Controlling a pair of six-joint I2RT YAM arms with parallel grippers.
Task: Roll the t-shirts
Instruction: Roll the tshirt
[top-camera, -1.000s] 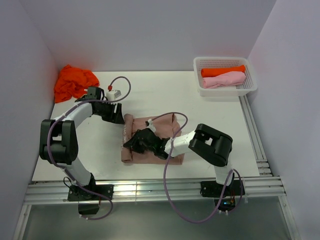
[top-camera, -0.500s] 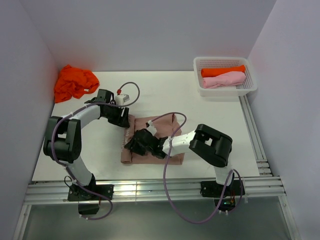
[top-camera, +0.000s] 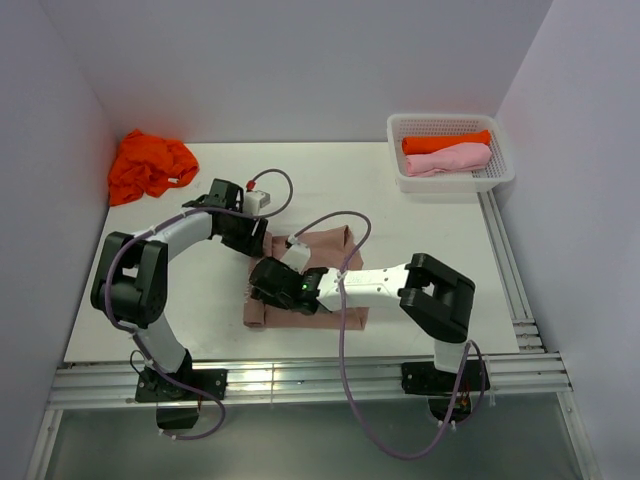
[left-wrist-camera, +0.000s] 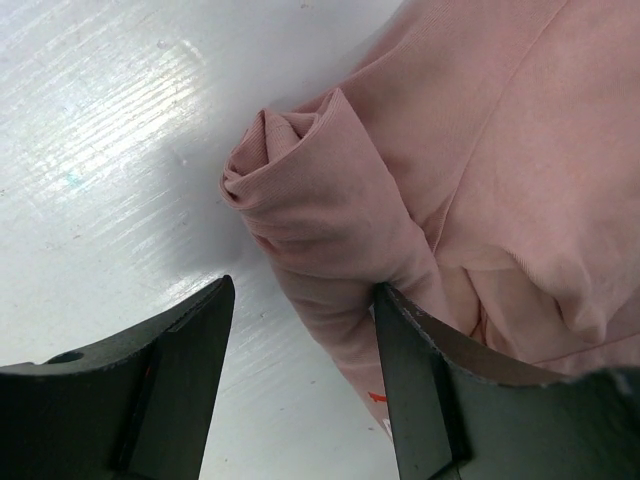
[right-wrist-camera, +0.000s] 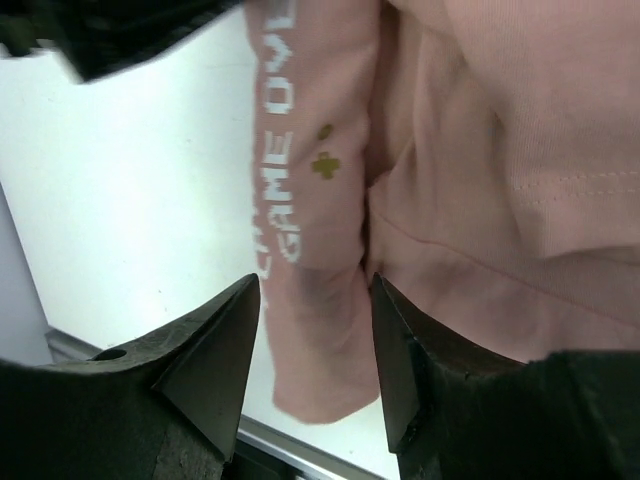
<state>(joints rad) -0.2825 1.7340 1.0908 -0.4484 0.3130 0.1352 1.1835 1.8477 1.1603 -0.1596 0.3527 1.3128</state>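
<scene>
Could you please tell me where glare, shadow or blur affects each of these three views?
Top view: evenly lit and sharp, with glare on the front rail. Left wrist: bright sheen on the table, a soft shadow beside the rolled shirt, which is in focus. Right wrist: the shirt's lettering is readable, but the other gripper at the top left is blurred.
</scene>
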